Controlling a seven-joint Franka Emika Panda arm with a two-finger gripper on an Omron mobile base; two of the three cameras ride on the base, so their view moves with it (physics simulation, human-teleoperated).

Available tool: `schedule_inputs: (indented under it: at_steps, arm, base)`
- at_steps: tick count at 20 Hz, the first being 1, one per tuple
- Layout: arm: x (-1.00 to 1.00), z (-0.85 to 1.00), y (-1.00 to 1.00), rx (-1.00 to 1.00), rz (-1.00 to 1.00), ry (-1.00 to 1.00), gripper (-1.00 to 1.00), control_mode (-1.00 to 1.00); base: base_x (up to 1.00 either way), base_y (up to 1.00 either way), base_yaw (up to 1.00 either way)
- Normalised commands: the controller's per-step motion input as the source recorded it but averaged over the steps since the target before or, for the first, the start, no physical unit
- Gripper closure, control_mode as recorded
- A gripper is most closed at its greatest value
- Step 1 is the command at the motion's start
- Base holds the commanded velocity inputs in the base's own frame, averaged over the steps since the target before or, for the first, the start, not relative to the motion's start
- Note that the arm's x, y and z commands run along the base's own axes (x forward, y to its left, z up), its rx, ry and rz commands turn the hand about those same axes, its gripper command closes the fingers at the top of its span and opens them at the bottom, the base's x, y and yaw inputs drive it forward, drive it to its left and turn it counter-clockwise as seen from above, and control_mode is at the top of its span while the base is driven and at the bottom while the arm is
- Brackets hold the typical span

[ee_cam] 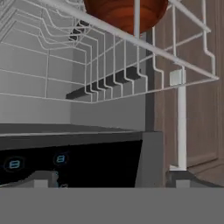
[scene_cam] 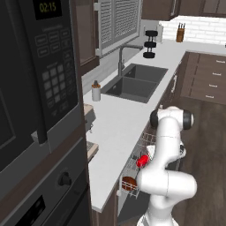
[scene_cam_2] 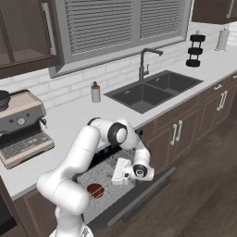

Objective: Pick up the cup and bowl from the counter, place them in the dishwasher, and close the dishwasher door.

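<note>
Left base view shows the red cup [scene_cam: 142,160] lying in the white wire rack [scene_cam: 140,150] of the dishwasher [scene_cam: 132,176], with the brown bowl [scene_cam: 129,183] a bit nearer in the same rack. The white arm [scene_cam: 165,167] bends down in front and hides part of the rack.

Right base view shows the other side. The bowl [scene_cam_2: 95,190] sits in the pulled-out rack [scene_cam_2: 99,176], and the gripper [scene_cam_2: 121,172] hangs low over the rack, just beside the bowl. The dishwasher door [scene_cam_2: 139,199] is folded down flat and open. The arm hides the cup there.

Hand view looks from close up through the rack wires [ee_cam: 113,57]. The round bottom of the bowl [ee_cam: 124,13] shows at the top. The two finger tips [ee_cam: 41,178] stand far apart with nothing between them.

The white counter [scene_cam: 119,119] is long and smooth, with a dark sink [scene_cam: 134,81] and a tall tap [scene_cam: 123,55]. A small white bottle [scene_cam: 96,91] stands by the sink. A coffee machine [scene_cam_2: 21,127] sits on the counter. The floor [scene_cam_2: 199,185] is dark wood.
</note>
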Motion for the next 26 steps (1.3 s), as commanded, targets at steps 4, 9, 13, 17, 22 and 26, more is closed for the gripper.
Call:
schedule_inputs:
  at_steps: [4, 9, 13, 17, 22, 26]
  arm:
    - [-0.46, 0.81, -0.76, -0.05, -0.08, 0.00, -1.00, -1.00]
    - [-0.46, 0.13, -1.00, -0.06, -0.15, 0.00, -1.00, -1.00]
    - [-0.43, -0.15, -1.00, -0.01, -0.21, 0.00, -1.00, -1.00]
    - [-0.24, -0.44, -1.00, 0.00, -0.23, 0.02, -1.00, -1.00]
    - [-0.01, -0.82, -0.98, 0.04, -0.22, 0.13, -1.00, -1.00]
    - [0.06, -1.00, -0.75, 0.10, -0.18, 0.14, -1.00, -1.00]
  base:
    - [0.00, 0.00, 0.00]
    - [0.00, 0.00, 0.00]
    - [0.00, 0.00, 0.00]
    - [0.00, 0.00, 0.00]
    - [0.00, 0.00, 0.00]
    - [0.00, 0.00, 0.00]
